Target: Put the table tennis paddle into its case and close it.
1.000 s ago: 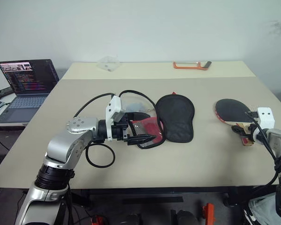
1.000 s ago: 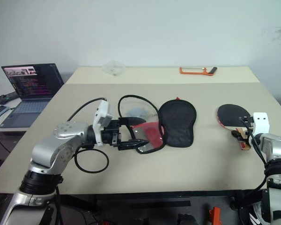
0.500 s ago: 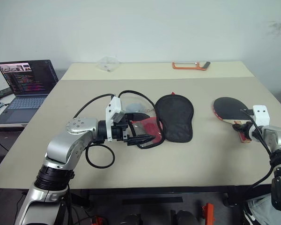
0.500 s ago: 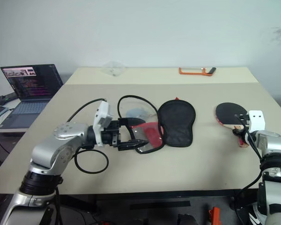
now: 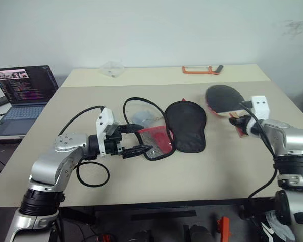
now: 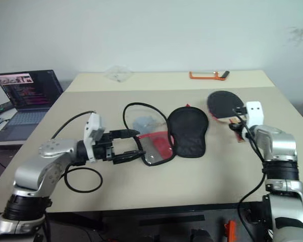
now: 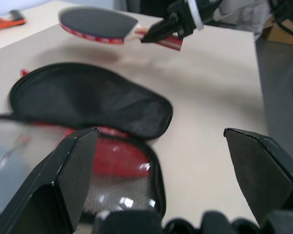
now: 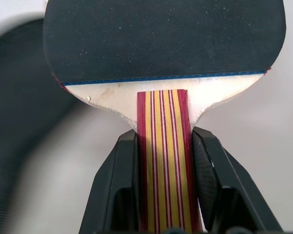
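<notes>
**A:** What has changed on your side?

**B:** The big one: I've lifted the table tennis paddle off the table. A second ago it lay flat by my right gripper; now it hangs in the air, handle pinched between the two black fingers, its round black face reaching out ahead of them.

**A:** And its case?

**B:** Lying open on the table, just in front of my left gripper, whose jaws stand wide apart with nothing between them. That hand has eased back towards my left. The black flap is thrown over to the far side; the red lining is nearest the fingertips.

**A:** So the carry is under way?

**B:** I'd say so. The paddle is now near the case's black flap, above the table. Next I must lay it onto the black flap.
</notes>
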Robot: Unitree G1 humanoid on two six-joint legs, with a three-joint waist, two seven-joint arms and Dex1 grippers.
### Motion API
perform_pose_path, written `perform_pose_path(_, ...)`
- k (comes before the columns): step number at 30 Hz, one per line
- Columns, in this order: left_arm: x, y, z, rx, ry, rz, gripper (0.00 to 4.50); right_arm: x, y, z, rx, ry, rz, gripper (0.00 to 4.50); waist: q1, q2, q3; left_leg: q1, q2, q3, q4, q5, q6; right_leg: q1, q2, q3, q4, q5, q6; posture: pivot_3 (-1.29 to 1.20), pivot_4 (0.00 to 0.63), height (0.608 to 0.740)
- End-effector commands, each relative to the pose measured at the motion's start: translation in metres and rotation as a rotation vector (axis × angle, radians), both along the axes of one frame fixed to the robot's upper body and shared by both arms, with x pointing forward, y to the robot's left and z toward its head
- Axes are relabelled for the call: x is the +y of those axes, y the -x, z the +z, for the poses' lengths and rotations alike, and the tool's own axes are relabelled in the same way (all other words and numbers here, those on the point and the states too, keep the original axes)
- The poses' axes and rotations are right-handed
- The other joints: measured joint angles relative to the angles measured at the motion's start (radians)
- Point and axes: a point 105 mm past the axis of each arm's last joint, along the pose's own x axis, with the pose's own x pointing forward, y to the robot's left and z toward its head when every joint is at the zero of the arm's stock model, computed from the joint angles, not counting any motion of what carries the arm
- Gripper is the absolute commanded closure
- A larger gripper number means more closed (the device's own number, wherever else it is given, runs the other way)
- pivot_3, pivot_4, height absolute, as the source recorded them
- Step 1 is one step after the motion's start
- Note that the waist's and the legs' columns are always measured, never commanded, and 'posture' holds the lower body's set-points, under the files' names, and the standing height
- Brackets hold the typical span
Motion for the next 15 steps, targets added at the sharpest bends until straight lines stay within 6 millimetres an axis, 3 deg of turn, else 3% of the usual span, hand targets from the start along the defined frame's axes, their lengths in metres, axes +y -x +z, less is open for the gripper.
perform_pose_path(1,0.011,0.001,0.015,-0.064,-0.005,0.014,0.00,0.030,0.004,0.026,-0.096,-0.024,0.026,3.39,0.006,0.000,0.000,0.000,0.000,0.000,0.000,0.000,0.000,0.000,0.000,0.000,0.000,0.000,0.000,0.00,0.150,0.740)
perform_pose_path(8,0.019,0.003,0.016,-0.061,-0.017,0.021,0.00,0.089,0.013,0.003,-0.063,-0.115,0.033,3.39,0.011,0.000,0.000,-0.001,0.000,0.000,-0.001,0.000,0.000,-0.003,0.000,0.004,0.000,0.000,0.000,0.00,0.150,0.740)
perform_pose_path(15,0.019,0.004,0.017,-0.069,-0.027,0.021,0.00,0.110,0.021,-0.015,-0.021,-0.139,0.029,3.39,0.010,0.000,0.000,-0.001,-0.001,0.003,-0.001,0.000,0.000,-0.005,0.000,0.006,0.002,0.000,0.000,0.00,0.150,0.740)
